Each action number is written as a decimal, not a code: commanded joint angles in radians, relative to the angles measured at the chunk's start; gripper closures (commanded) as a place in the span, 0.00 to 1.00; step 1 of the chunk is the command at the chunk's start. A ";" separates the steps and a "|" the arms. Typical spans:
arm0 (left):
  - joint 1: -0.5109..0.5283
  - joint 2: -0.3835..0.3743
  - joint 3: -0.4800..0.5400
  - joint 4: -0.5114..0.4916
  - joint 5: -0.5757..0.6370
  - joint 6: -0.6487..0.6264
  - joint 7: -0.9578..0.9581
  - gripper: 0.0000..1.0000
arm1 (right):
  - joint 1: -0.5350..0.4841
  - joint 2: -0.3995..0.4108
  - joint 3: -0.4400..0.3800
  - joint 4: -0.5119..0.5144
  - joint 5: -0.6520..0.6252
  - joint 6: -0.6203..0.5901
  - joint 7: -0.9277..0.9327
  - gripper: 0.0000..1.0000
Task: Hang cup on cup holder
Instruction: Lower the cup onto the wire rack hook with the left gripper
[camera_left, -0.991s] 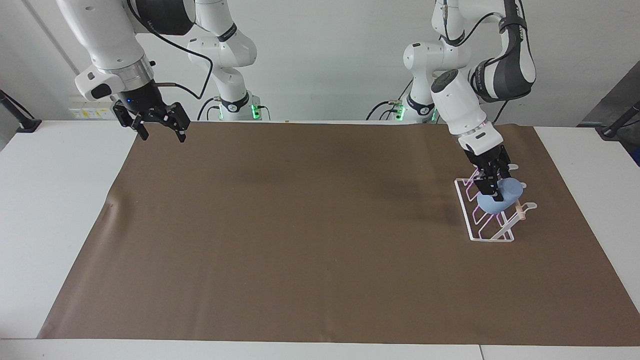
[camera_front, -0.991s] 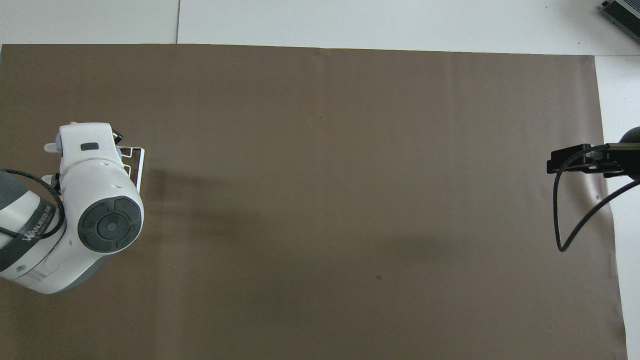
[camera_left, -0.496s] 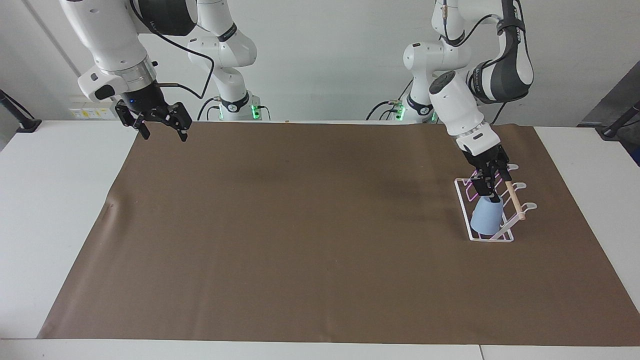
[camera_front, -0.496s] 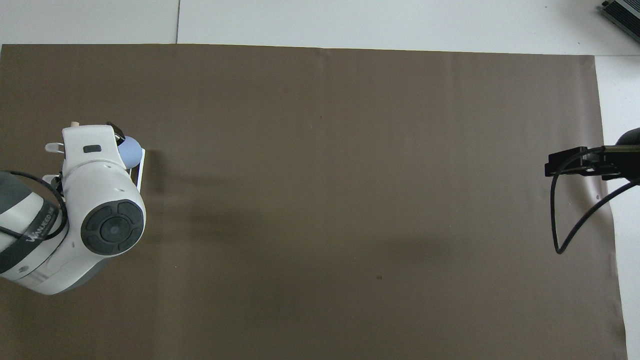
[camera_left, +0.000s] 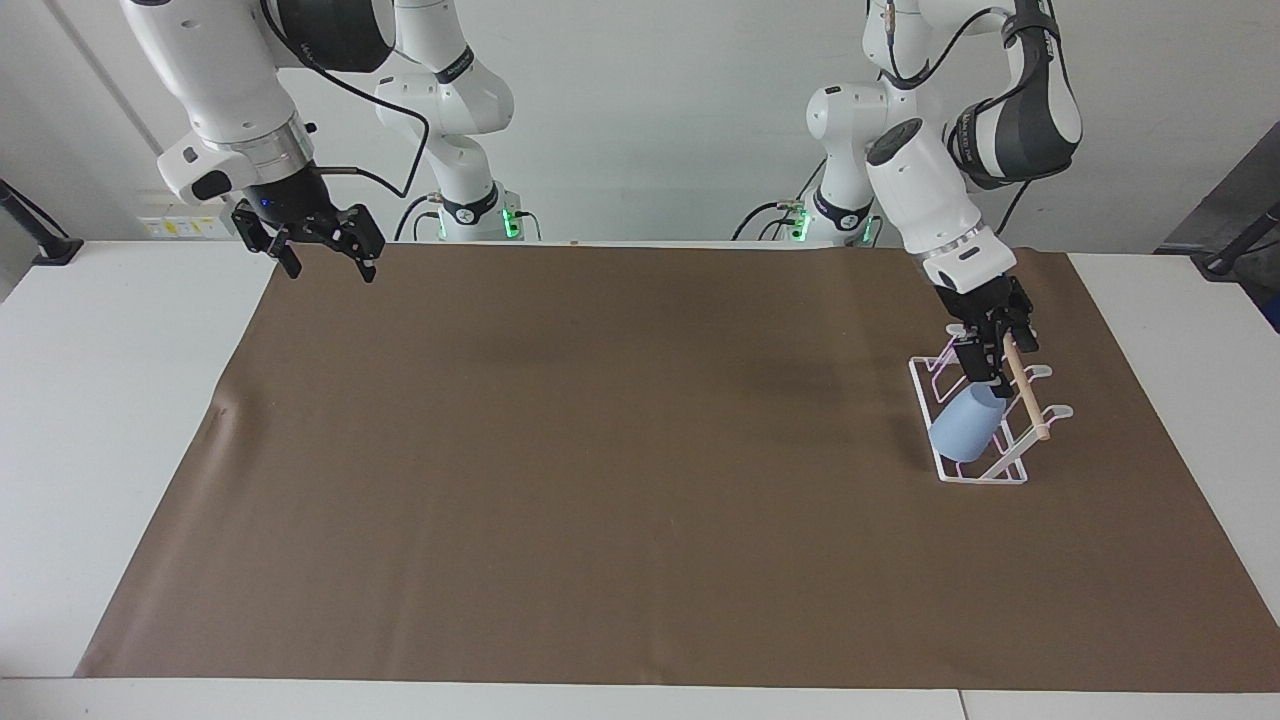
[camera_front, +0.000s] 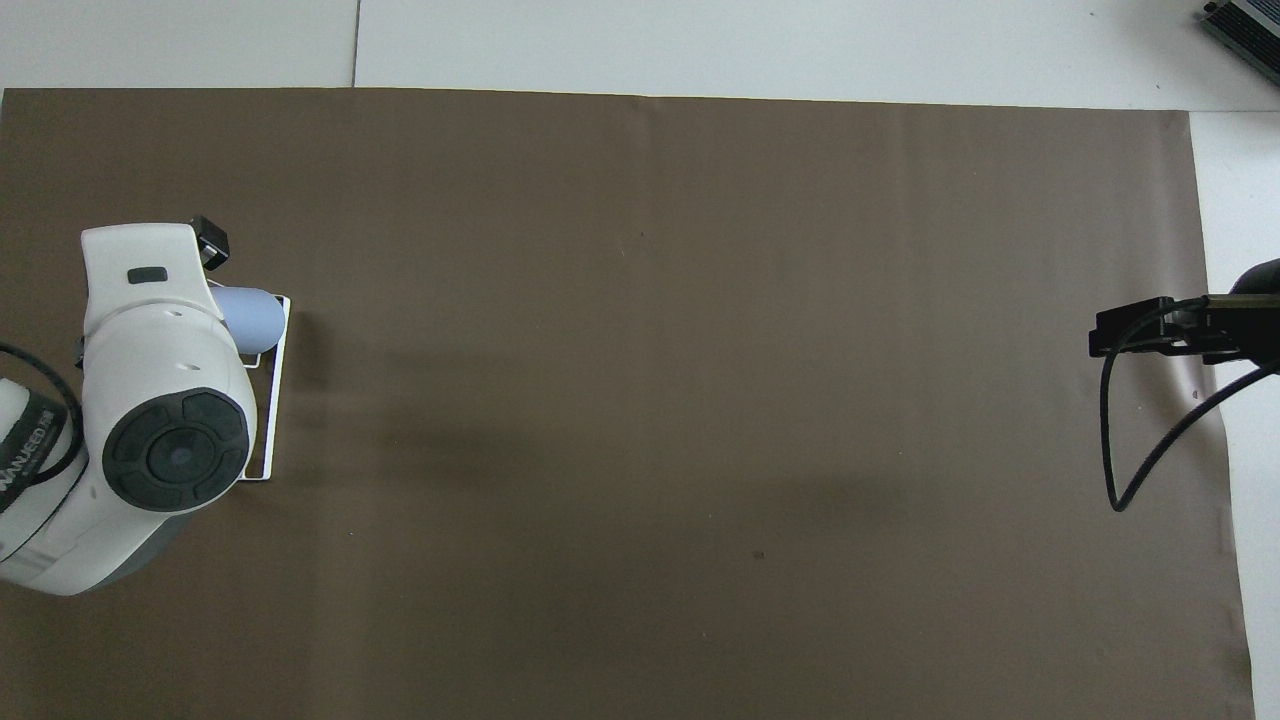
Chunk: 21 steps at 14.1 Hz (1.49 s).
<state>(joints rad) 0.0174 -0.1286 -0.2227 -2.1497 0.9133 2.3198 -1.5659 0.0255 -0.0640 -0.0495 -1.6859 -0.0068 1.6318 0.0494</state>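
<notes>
Cup (camera_left: 966, 424) hung tilted on cup holder (camera_left: 972, 476). Left gripper (camera_left: 991, 366) just above cup, jaws apart. Right gripper (camera_left: 322, 255) parked over mat (camera_left: 600, 450) corner, jaws apart.

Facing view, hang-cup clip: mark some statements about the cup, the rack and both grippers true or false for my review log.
1. The small light-blue plastic cup sits on the slanted white wire cup holder. True.
2. The left gripper is over the cup holder, just above the cup. True.
3. The cup stands upright on the brown mat at the table's middle. False: it leans tilted on the holder, toward the left arm's end of the table.
4. The right gripper holds a second cup. False: it waits with nothing in it, over the mat's corner at the right arm's end.
5. A light wooden dowel runs across the holder's top. True.
</notes>
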 joint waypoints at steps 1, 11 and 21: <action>-0.004 -0.028 -0.003 0.046 -0.182 -0.039 0.247 0.00 | 0.004 -0.028 0.005 -0.029 -0.027 -0.012 -0.051 0.00; -0.033 0.049 -0.004 0.450 -0.787 -0.511 1.233 0.00 | -0.006 -0.028 0.005 -0.028 -0.012 -0.021 -0.054 0.00; -0.106 0.129 0.078 0.714 -0.880 -0.813 1.477 0.00 | -0.006 -0.028 0.005 -0.028 -0.012 -0.021 -0.054 0.00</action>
<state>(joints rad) -0.0497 -0.0319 -0.1970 -1.5064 0.0495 1.5717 -0.1473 0.0299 -0.0684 -0.0497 -1.6914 -0.0069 1.6206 0.0169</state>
